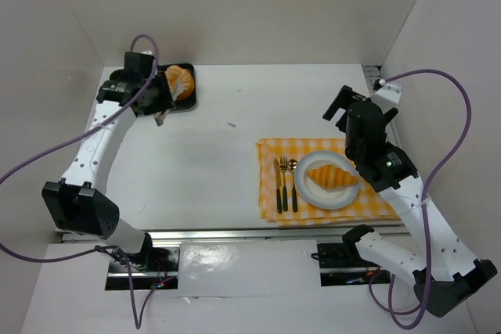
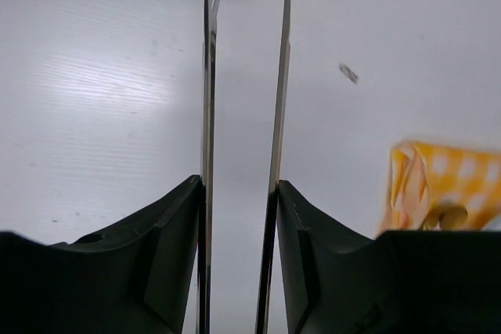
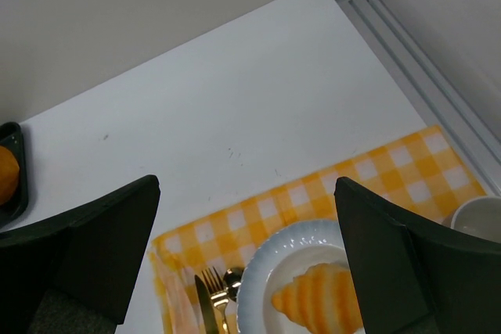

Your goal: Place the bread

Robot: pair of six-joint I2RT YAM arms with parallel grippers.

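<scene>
A striped orange croissant lies on a white plate on the yellow checked cloth; it also shows in the right wrist view. My right gripper hangs wide open and empty above the plate's far side. A second orange and white bread sits in the black tray at the far left. My left gripper is beside that tray, shut on thin metal tongs. The blades stand apart with nothing between them.
A gold fork, knife and spoon lie on the cloth left of the plate. A white cup stands at the cloth's right edge. White walls enclose the table on three sides. A rail runs along the right wall.
</scene>
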